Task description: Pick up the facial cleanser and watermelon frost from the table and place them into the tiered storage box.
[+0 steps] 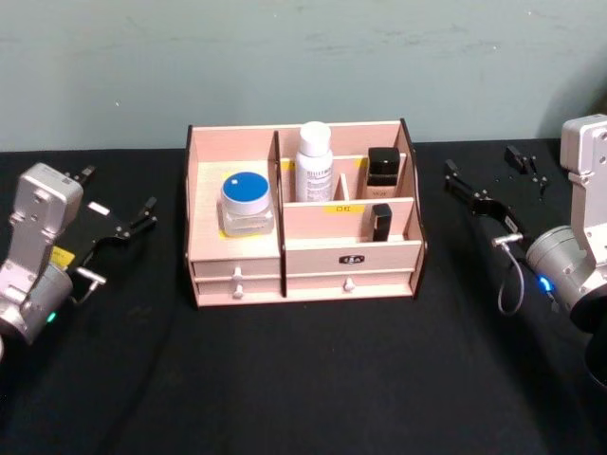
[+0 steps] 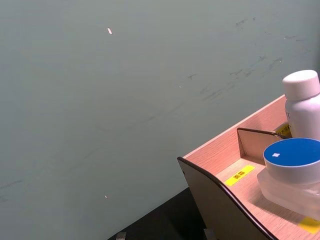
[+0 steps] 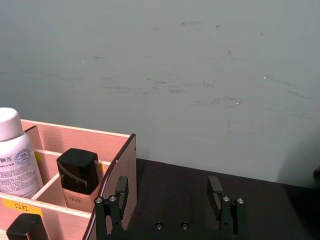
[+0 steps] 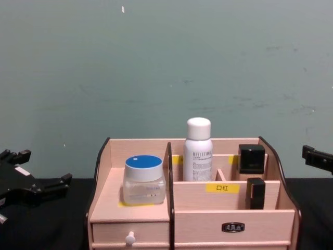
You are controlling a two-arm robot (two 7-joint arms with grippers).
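- The black surface (image 1: pixel 303 379) in front of the robot is bare. No tube or bottle lies on it to pick up.
- The left hand (image 1: pixel 121 187) rests low on the left side, well apart from the box. Its fingers are spread wide and it holds nothing.
- The right hand (image 1: pixel 479 159) sits on the right side, near the box's end wall but not touching it. Its fingers are wide too, and it is empty.
- The tiered storage box (image 1: pixel 351 256) stands in the middle of the surface, between the two hands. Its small drawers look closed.
- A clear jar with a blue lid (image 1: pixel 247 201) stands upright in the big left part of the box.
- A small black stick (image 1: pixel 381 221) stands in the front right slot, to the right of a yellow label.
- Farther back, a white bottle (image 1: pixel 314 161) stands upright in the middle slot, and a bottle with a dark cap (image 1: pixel 383 171) stands in the slot to its right.
- I cannot read the names well enough to say which one is the facial cleanser and which is the watermelon frost.
- I think the putting-in step is done, since everything stands in the box and both hands are free.
- The next move likely calls for only keeping the hands clear of the box so nothing tips.
- Behind it all is a plain grey-green wall (image 1: pixel 303 66).
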